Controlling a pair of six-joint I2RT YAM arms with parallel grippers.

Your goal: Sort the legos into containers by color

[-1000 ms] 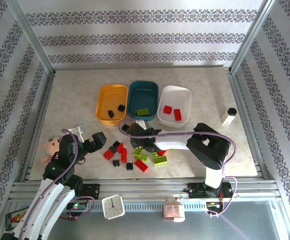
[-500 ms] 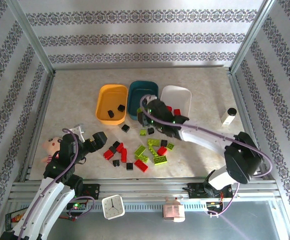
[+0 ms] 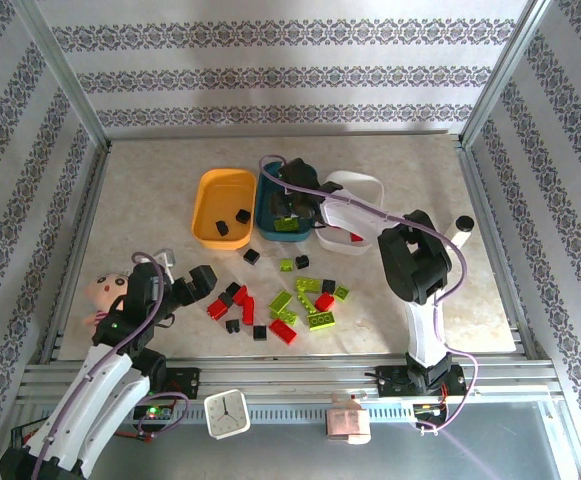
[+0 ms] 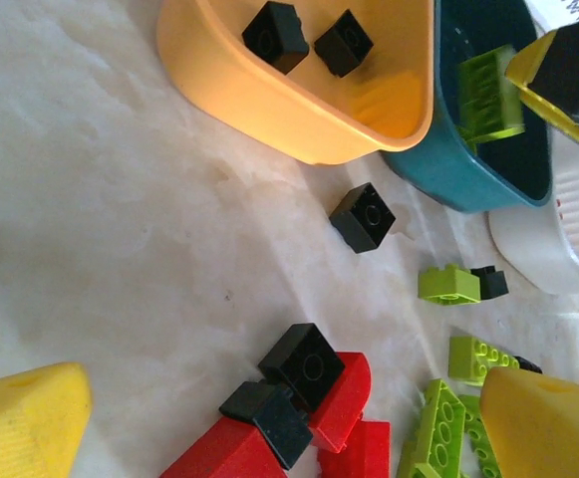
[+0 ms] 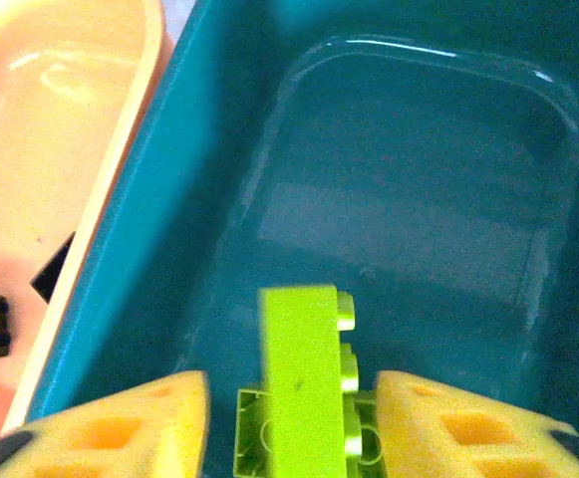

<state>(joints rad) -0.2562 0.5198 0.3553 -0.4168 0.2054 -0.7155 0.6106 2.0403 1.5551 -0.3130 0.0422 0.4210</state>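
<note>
A lime green lego (image 5: 304, 378) lies in the dark teal tray (image 5: 419, 199), long axis toward 12 o'clock, between the right gripper's (image 5: 291, 398) parted fingers; the left gripper's (image 4: 284, 398) fingers gape wide and empty above loose legos (image 4: 309, 368) on the desk (image 4: 120, 249).

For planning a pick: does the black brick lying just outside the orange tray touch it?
Apart. Left wrist view shows bare table between black brick and orange tray.

Right end effector (image 3: 288, 208) above teal tray (image 3: 265, 222).
</note>
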